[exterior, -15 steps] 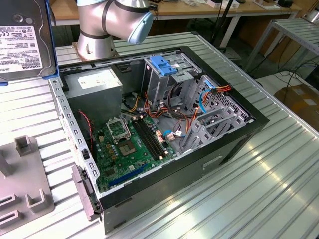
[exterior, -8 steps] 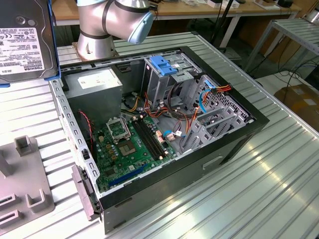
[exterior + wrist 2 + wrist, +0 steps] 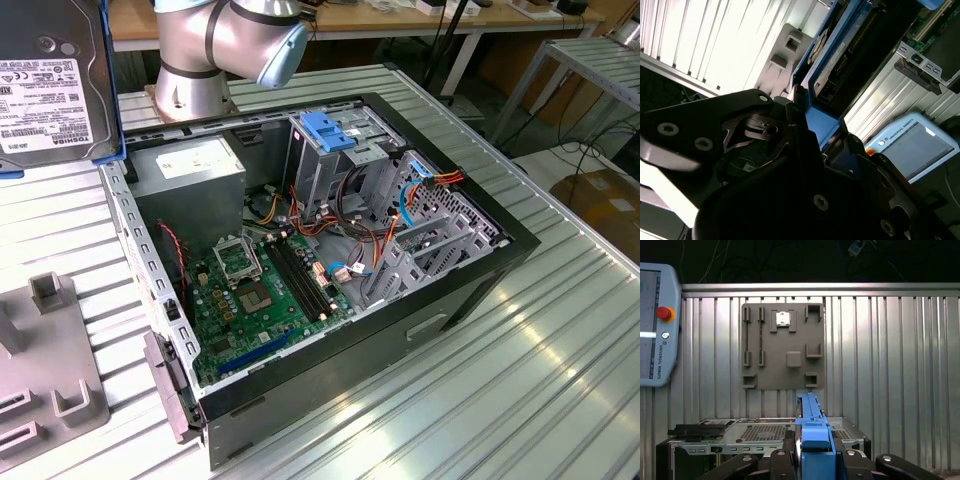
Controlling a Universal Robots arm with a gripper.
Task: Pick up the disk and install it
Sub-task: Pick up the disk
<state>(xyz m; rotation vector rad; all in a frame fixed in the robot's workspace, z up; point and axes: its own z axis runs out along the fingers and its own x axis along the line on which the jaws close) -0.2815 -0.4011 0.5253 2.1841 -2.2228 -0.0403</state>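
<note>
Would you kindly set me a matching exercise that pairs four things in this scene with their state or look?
Things:
1. the disk
2. computer case
3. grey fixture plate
4. teach pendant

Descriptions:
A. carries a red button
B. clamped in the gripper
C. open, motherboard exposed
D. flat slab with raised holders

Pairs: 1-B, 2-C, 3-D, 4-A

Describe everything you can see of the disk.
The disk is a flat grey metal drive with a white printed label, framed by a bright blue plastic carrier. It hangs above the table, at the exterior view's left of the open computer case. In the first wrist view the gripper clamps its blue rail, seen edge-on.
</note>
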